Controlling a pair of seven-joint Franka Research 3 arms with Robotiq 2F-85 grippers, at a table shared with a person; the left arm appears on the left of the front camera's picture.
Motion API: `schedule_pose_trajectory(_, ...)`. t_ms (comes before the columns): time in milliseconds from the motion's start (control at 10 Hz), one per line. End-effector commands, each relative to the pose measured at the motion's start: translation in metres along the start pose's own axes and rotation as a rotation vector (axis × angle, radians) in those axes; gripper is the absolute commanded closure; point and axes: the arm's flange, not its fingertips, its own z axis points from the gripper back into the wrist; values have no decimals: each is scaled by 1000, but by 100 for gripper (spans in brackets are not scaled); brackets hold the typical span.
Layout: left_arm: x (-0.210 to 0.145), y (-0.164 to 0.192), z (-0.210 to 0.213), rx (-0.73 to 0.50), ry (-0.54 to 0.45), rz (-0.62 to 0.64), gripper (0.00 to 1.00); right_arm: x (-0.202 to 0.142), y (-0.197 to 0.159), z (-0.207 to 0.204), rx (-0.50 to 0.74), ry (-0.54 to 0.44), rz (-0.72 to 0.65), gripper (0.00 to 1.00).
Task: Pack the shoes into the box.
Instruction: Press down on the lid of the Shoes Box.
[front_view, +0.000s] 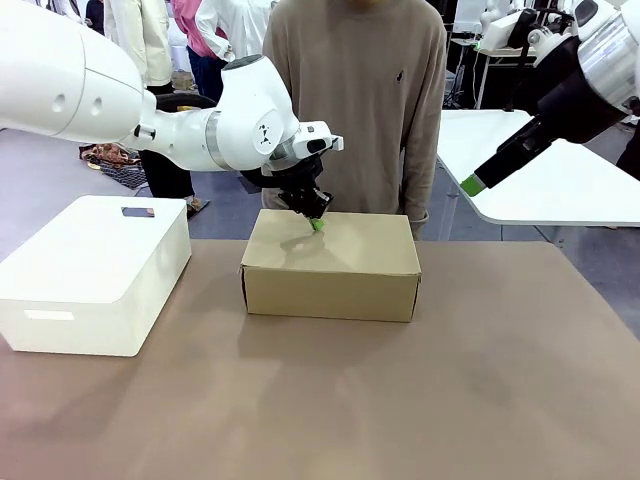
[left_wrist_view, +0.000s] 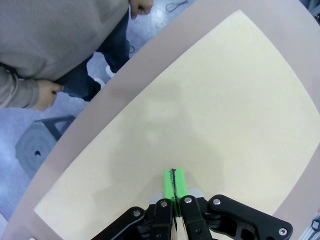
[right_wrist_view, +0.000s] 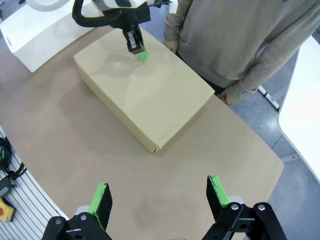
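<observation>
The tan box (front_view: 332, 262) stands shut in the middle of the brown table, its lid (left_wrist_view: 200, 120) lying flat. The shoes are hidden from view. My left gripper (front_view: 317, 223) hovers just above the lid's far-left part, its green pads (left_wrist_view: 173, 183) pressed together with nothing between them; from the right wrist it shows as the left gripper (right_wrist_view: 142, 55) over the box (right_wrist_view: 145, 92). My right gripper (right_wrist_view: 160, 195) is raised high to the right of the table, fingers spread wide and empty. One green fingertip (front_view: 473, 184) of it shows in the front view.
An open white plastic bin (front_view: 90, 272) stands on the table's left side. A person (front_view: 360, 100) in a taupe sweater stands right behind the box, hands (left_wrist_view: 47, 95) down by the sides. A white table (front_view: 560, 170) lies at the back right.
</observation>
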Motion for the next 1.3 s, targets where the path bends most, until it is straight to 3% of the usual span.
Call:
schedule_pose_trajectory(0,-9,2,0,2,15,33,100,4,-1,2,-6,15,-3,0)
schedule_pose_trajectory(500,-11,4,3,-20,6,61,100,4,-1,2,-6,15,-3,0)
schedule_pose_trajectory(700,0,-3,37,31,-60,30,100,4,-1,2,-6,15,-3,0)
schedule_pose_trajectory(1000,2,-15,62,39,-80,14,100,4,-1,2,-6,15,-3,0)
schedule_pose_trajectory(1200,-5,-27,86,-36,-65,-74,100,4,-1,2,-6,15,-3,0)
